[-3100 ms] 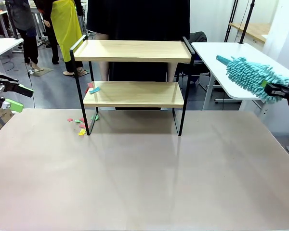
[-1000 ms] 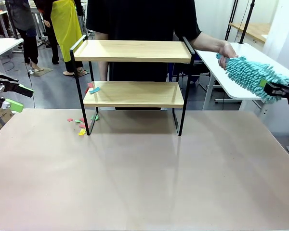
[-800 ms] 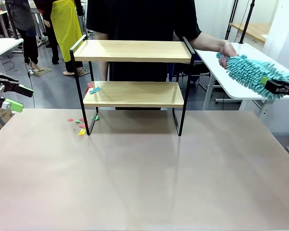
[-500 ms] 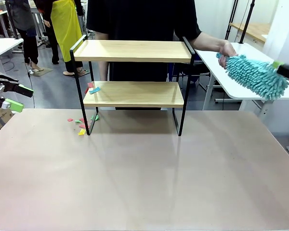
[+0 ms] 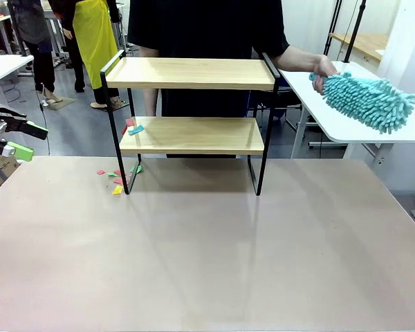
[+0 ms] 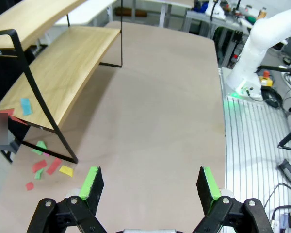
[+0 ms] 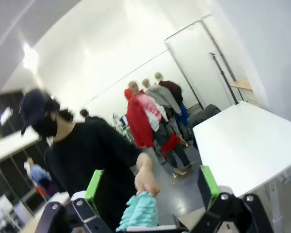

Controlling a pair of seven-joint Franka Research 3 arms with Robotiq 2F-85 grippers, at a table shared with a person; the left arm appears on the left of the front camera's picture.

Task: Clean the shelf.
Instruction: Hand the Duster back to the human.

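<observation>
While both claws gape empty, left claw [image 6: 149, 187] off the shelf's [image 5: 190, 135] edge, seemingly well apart.

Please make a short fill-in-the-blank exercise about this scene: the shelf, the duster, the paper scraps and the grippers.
1. The fluffy duster is held by the person's ____ at its handle end.
2. The shelf has ____ wooden boards in a black frame.
3. A blue paper scrap lies on the ____ board of the shelf.
4. The left gripper has its jaws ____, with nothing between them.

Missing words: hand; two; lower; open
</observation>
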